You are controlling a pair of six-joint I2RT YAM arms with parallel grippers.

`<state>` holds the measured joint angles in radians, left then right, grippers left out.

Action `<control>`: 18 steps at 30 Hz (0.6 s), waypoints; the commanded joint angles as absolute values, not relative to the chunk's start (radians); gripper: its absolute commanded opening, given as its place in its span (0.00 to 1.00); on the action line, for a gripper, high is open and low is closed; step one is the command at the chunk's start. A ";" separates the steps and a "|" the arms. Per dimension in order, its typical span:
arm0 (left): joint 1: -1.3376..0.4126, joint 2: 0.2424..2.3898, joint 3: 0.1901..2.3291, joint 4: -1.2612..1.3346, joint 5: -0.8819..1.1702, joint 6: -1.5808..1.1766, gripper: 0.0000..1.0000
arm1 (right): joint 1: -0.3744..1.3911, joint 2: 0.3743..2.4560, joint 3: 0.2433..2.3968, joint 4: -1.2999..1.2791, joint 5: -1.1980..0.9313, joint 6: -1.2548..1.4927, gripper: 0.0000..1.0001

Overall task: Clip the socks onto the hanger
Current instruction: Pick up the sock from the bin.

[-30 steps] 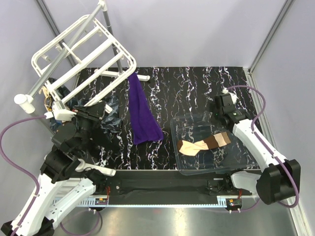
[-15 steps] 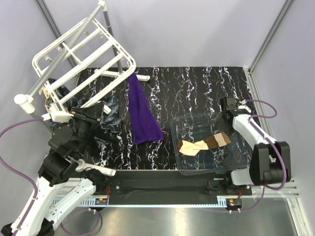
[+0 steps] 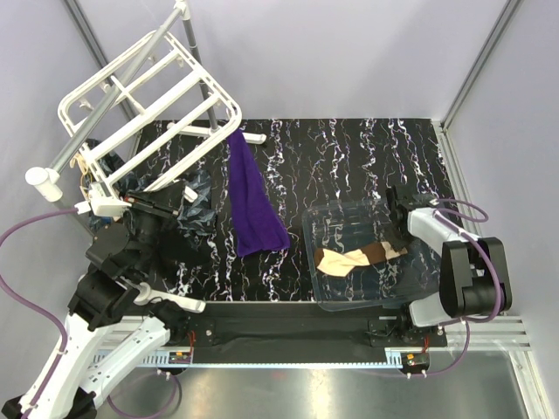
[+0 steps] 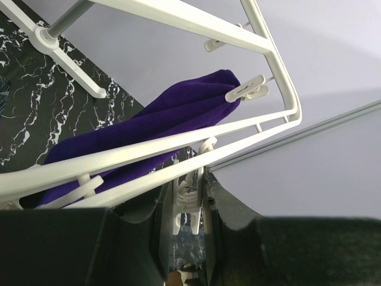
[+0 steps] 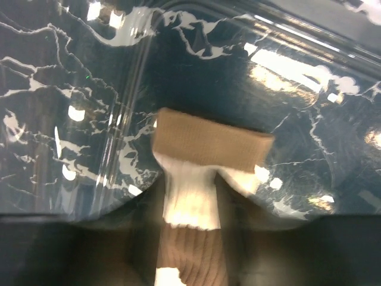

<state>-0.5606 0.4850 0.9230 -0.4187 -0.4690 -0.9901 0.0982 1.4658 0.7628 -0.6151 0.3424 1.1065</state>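
A beige sock with a dark brown cuff (image 3: 360, 257) lies in a clear tray (image 3: 336, 292) at the right. My right gripper (image 3: 395, 237) is at the sock's cuff end. In the right wrist view the sock (image 5: 189, 199) is bunched narrow between the two fingers of the right gripper (image 5: 189, 192), which is closing on it, and its tan band (image 5: 209, 143) spreads out beyond them. The white hanger (image 3: 148, 109) tilts at the back left. My left gripper (image 4: 189, 199) is shut on a white clip (image 4: 188, 208) that hangs from the hanger's edge bar (image 4: 149, 152).
A purple cloth (image 3: 253, 201) hangs from a clip at the hanger's corner and drapes over the black marbled table (image 3: 349, 157). The grey metal pole (image 3: 196, 52) and its white foot stand behind. A peach and brown piece (image 3: 86, 170) shows behind the hanger's left side.
My right arm has swung from the tray's far corner down to the sock's cuff, and its jaws are closing from wide open onto the sock. The left gripper has stayed on the clip.
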 commanded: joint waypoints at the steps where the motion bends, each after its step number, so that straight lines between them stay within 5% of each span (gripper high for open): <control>1: -0.560 0.488 0.923 -0.387 -0.437 -0.980 0.00 | 0.101 1.462 0.733 -0.607 0.373 1.149 0.32; 7: -0.560 0.489 0.923 -0.396 -0.434 -0.988 0.00 | 0.101 1.324 0.733 -0.606 0.403 1.031 0.00; 18: -0.561 0.489 0.933 -0.408 -0.425 -0.996 0.00 | 0.199 0.913 0.870 -0.390 -0.199 0.556 0.00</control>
